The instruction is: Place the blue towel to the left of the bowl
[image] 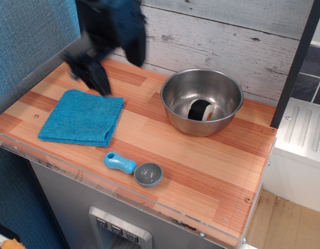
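Where whitewashed planks back it, wooden counter (pixel 201 171) holds bowl (pixel 202 101).

Bright, even light; the steel bowl (pixel 202 101) shows soft glare on its inner wall. The arm and tool (pixel 92 77) are smeared by motion blur; the desk (pixel 201 161) stays sharp

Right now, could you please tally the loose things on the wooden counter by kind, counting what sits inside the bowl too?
Towels: 1, the blue towel
Bowls: 1, the bowl
Scoops: 1, the small blue-handled scoop
Items inside the bowl: 1, a black, white and orange piece, too small to identify
Total: 4
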